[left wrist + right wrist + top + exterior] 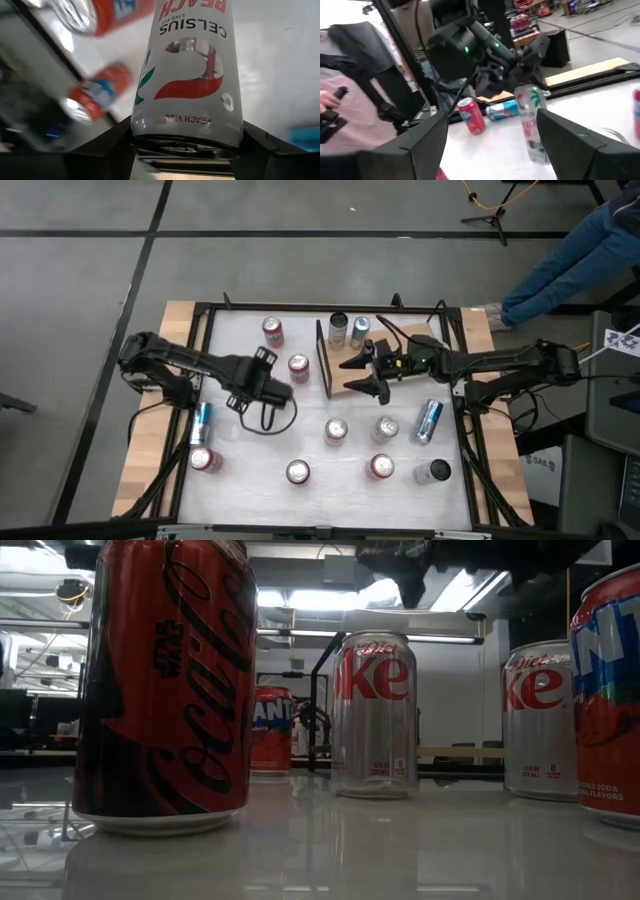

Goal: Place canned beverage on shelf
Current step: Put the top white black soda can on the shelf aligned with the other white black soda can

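While the left end effector [275, 392] grips a white Celsius peach can [187, 75] by its top, the fingers [107, 145] pressing on either side of the can, it sits left of the counter's [300, 505] middle, well apart from the shelf [352, 370]. In the right wrist view that same can [531, 122] hangs slightly tilted under the left arm's dark wrist, just above the white surface. The shelf, a light-brown board with a thin black upright frame at its left end, lies toward the far side of the counter, right of centre, with two cans standing on its far part. Over the board's near left part hovers the right end effector [368, 372], its fingers spread wide and holding nothing; the right wrist view shows both dark fingers [415, 142] parted with bare space between them. A red can [298, 366] stands between the left end effector and the shelf's frame. Other cans are scattered across the near half of the counter, two blue ones lying on their sides.
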`<state>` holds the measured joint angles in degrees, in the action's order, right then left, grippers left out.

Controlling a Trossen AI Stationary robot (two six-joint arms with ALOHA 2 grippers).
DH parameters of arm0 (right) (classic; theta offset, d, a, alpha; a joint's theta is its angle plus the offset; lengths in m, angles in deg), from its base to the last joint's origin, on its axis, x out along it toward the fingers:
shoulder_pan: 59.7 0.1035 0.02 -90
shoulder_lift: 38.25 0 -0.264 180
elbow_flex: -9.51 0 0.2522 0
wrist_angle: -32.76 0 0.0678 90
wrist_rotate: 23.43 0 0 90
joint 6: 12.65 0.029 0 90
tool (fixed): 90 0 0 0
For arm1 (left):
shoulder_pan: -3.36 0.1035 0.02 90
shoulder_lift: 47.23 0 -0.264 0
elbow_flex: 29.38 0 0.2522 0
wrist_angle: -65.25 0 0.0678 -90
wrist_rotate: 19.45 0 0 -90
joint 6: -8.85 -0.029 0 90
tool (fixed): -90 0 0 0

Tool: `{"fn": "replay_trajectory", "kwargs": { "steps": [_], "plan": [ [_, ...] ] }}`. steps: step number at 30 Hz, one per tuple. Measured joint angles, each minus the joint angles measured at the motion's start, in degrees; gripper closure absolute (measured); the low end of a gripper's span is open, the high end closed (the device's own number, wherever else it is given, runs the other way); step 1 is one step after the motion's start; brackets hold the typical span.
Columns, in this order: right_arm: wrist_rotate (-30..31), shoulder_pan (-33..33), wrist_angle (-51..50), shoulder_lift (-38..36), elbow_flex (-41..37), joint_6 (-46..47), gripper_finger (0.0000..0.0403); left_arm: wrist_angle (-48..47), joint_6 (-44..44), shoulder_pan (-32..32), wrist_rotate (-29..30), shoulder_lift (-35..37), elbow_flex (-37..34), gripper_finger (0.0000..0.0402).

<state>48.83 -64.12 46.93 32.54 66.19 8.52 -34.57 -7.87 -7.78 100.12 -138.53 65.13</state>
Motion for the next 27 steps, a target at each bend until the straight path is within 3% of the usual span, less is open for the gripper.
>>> {"fn": "replay_trajectory", "kwargs": {
  "steps": [3,11,16,27],
  "plan": [
    [-0.4,1.0,-5.8,0.4,4.2,-1.0,0.0109,1.5,-1.1,-2.3,4.6,0.0,0.0,0.0163],
    [5.2,3.8,-22.6,5.1,16.4,-6.6,0.0109,6.7,-1.1,-7.6,12.5,0.0,0.0,0.0163],
    [5.2,3.7,-22.8,8.3,19.2,-6.7,0.0109,9.7,-1.4,-10.4,16.5,0.0,0.0,0.0163],
    [6.6,3.7,-23.6,9.4,19.2,-6.5,0.0109,15.8,-3.5,-12.3,19.4,0.0,0.0,0.0163]
  ]
}}
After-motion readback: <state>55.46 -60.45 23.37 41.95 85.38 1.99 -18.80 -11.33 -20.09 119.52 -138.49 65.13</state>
